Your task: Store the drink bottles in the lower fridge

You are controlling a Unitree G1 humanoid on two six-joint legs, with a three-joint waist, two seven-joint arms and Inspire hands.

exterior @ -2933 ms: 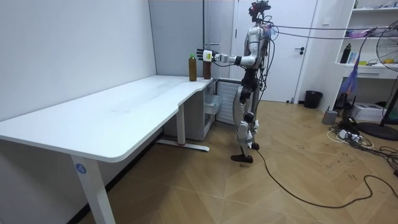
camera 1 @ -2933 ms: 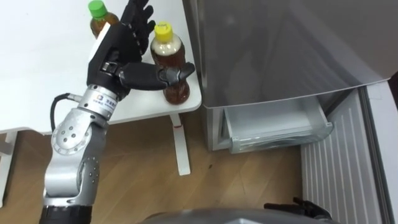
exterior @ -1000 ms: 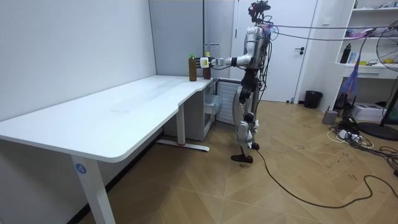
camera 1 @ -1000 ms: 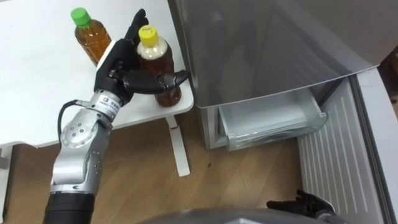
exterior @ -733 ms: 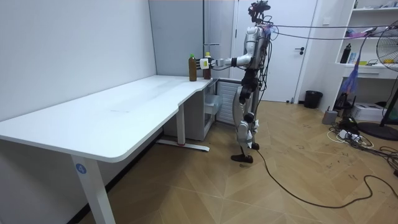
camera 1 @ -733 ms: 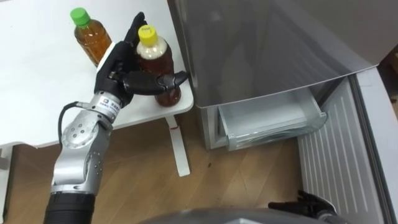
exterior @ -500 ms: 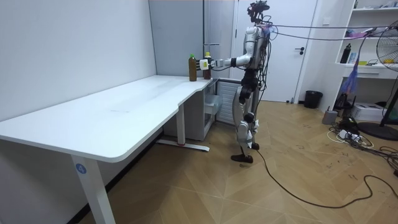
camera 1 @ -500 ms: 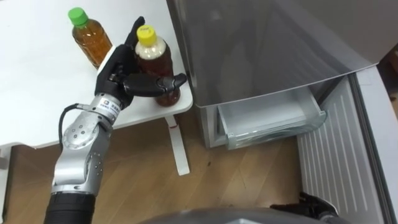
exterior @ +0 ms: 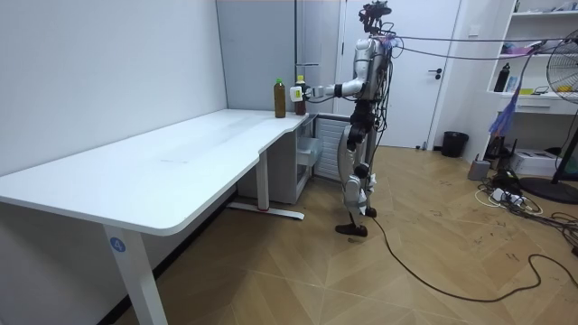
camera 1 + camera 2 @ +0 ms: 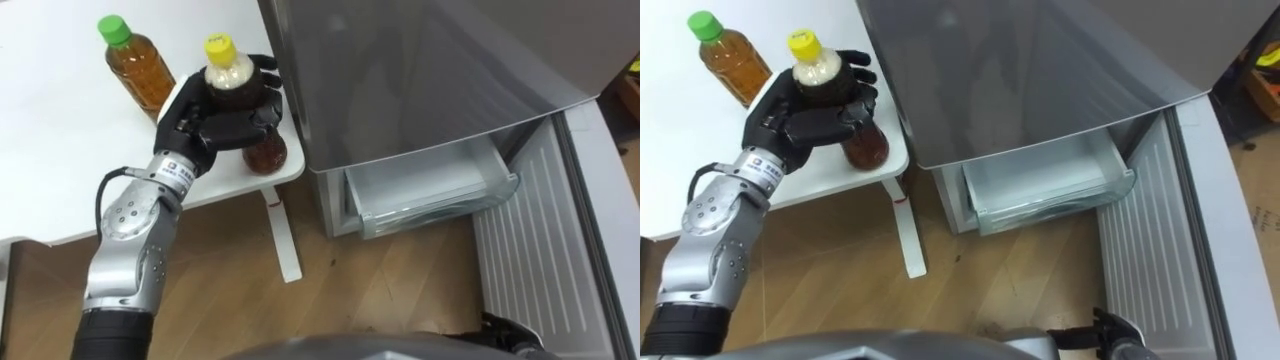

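A yellow-capped bottle of brown tea [image 10: 228, 78] stands at the corner of the white table [image 10: 60, 140], right beside the grey fridge [image 10: 420, 70]. My left hand [image 10: 222, 118] has its fingers and thumb curled round the bottle's middle. A green-capped tea bottle [image 10: 133, 70] stands upright to its left, untouched. The fridge's lower drawer [image 10: 430, 185] is pulled out and its door [image 10: 535, 260] swung wide. My right hand [image 10: 1108, 324] hangs low at the bottom edge, fingers straight. In the room view I stand at the table's far end, left arm stretched to the bottles [image 9: 299, 94].
The table's white leg [image 10: 283, 235] stands on wooden floor to the left of the fridge. A door, shelves, a fan [image 9: 564, 90] and a small bin [image 9: 455, 143] lie behind me in the room view.
My left hand's fingers, straight beside the yellow-capped bottle a second ago, have curled round it. The head camera has shifted a little.
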